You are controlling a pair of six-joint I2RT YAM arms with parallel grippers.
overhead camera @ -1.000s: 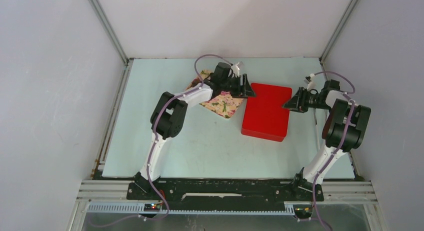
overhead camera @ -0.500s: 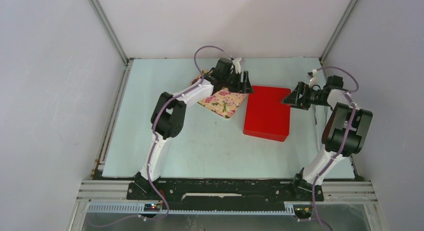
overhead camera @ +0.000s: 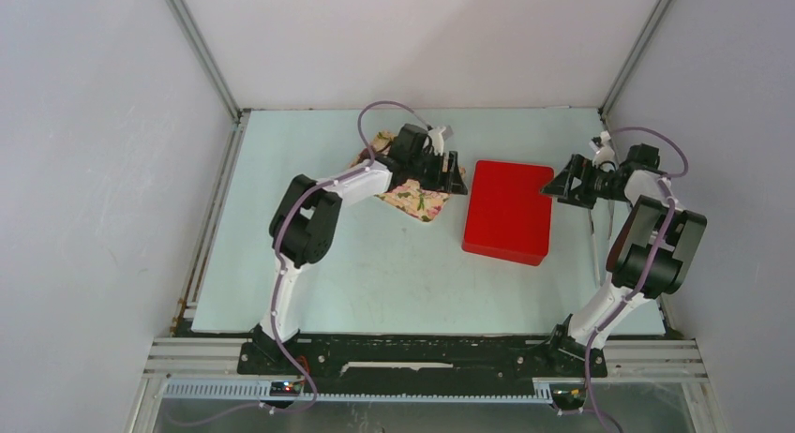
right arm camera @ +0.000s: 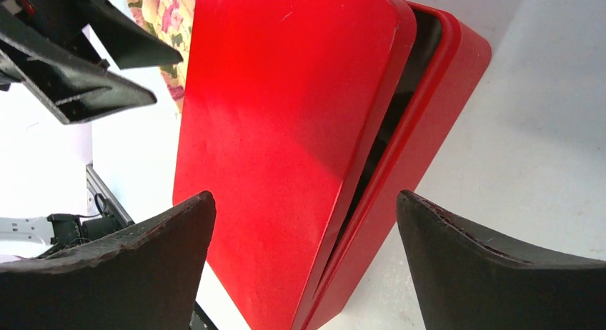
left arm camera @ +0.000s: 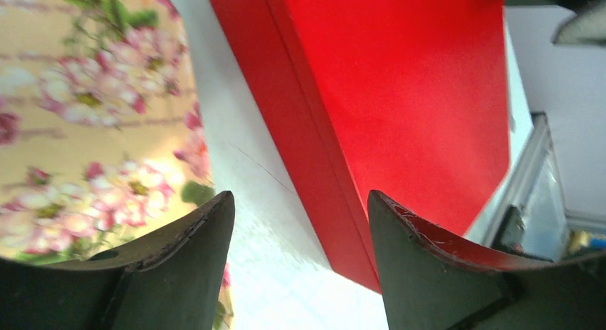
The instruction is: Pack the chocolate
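A red box (overhead camera: 506, 213) lies right of the middle of the table with its lid (right arm camera: 286, 130) on it, slightly askew. A dark gap runs along one long side of the lid. My left gripper (overhead camera: 456, 182) hangs open just left of the box, over the edge of a floral tray (overhead camera: 417, 199). In the left wrist view the left gripper (left arm camera: 300, 201) has only bare table between its fingers, with the box (left arm camera: 400, 80) beyond. My right gripper (overhead camera: 555, 185) is open at the box's far right corner, apart from it. In the right wrist view my right gripper (right arm camera: 304, 201) has nothing between its fingers. The chocolate is out of view.
The floral tray (left arm camera: 86, 116) lies flat to the left of the box, partly under the left arm. In the right wrist view the left gripper's black fingers (right arm camera: 93, 58) show past the box. The enclosure walls and a metal frame (overhead camera: 234, 114) bound the table.
My right gripper has opened wide and drawn back to the right off the box. The left gripper pulled back left toward the tray. The box shifted slightly right.
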